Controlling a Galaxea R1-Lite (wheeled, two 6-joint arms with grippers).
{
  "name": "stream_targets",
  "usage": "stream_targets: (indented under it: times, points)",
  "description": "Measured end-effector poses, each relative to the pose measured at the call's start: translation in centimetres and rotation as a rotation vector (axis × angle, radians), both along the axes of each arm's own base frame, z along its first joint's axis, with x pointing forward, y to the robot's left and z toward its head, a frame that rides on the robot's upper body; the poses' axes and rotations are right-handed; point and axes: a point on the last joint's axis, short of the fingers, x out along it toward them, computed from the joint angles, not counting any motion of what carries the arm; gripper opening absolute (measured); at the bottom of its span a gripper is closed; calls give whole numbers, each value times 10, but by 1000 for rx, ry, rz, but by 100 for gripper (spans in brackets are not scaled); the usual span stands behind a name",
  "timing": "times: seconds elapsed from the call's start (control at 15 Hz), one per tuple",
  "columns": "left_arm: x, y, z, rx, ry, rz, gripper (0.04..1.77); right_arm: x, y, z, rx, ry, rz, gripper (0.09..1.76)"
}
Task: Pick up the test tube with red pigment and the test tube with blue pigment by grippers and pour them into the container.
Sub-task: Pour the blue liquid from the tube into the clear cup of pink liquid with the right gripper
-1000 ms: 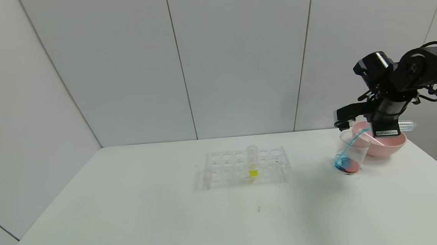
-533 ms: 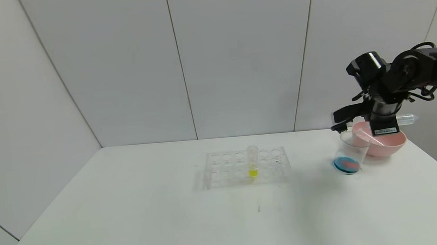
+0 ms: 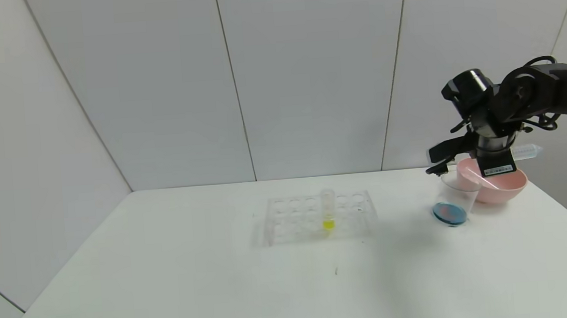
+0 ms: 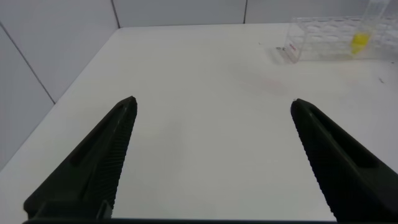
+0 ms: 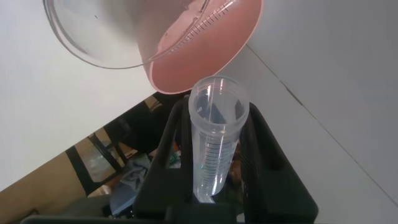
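Note:
My right gripper (image 3: 499,158) is shut on the test tube with blue pigment (image 3: 527,151), held roughly level above the pink bowl. In the right wrist view the gripper (image 5: 214,127) grips this tube (image 5: 214,155), which looks empty, open mouth out. The container (image 3: 458,194) stands just left of the bowl with blue and red liquid (image 3: 450,213) at its bottom; its rim (image 5: 93,43) shows in the right wrist view. The test tube with red pigment does not show with red in it. My left gripper (image 4: 212,101) is open and empty over bare table.
A pink bowl (image 3: 497,186) at the table's right edge stands below the held tube (image 5: 205,22). A clear rack (image 3: 317,216) mid-table holds a yellow-liquid tube (image 3: 328,209), also in the left wrist view (image 4: 360,37). The table's edge lies right of the bowl.
The blue stream into the container has stopped and the liquid has settled. My right gripper has stayed nearly in place with the tube.

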Motion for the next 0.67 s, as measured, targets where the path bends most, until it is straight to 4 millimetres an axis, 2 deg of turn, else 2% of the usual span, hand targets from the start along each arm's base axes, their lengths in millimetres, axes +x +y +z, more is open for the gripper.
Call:
stream_targets:
  times: [0.33, 0.53, 0.67]
  points:
    - [0, 0, 0, 0, 1, 0, 176, -3, -3, 7, 36, -18, 10, 49]
    - [0, 0, 0, 0, 0, 0, 176, -11, -16, 23, 256, -44, 100, 49]
    - [0, 0, 0, 0, 0, 0, 176, -18, -26, 33, 487, -76, 130, 49]
